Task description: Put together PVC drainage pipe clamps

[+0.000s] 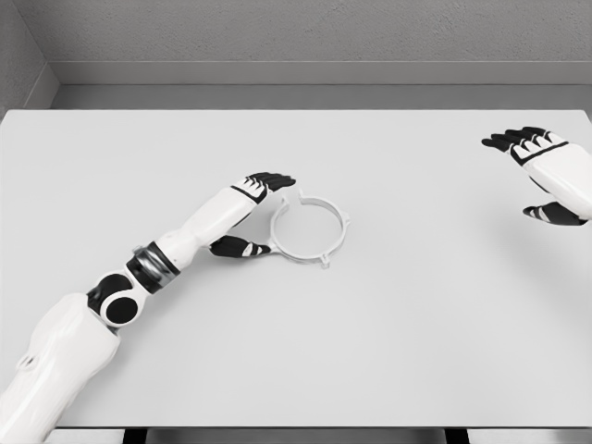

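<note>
A white ring-shaped pipe clamp (311, 228) with small lugs lies flat on the white table (388, 324), near its middle. My left hand (257, 215) sits just left of the ring, fingers stretched along its upper left rim and thumb (242, 247) at its lower left rim. The fingers are spread around the ring's edge and I cannot tell whether they press on it. My right hand (541, 176) hovers far off at the table's right edge, fingers extended and holding nothing.
The table's back edge lies short of a grey wall (296, 37). Its front edge runs along the bottom of the picture.
</note>
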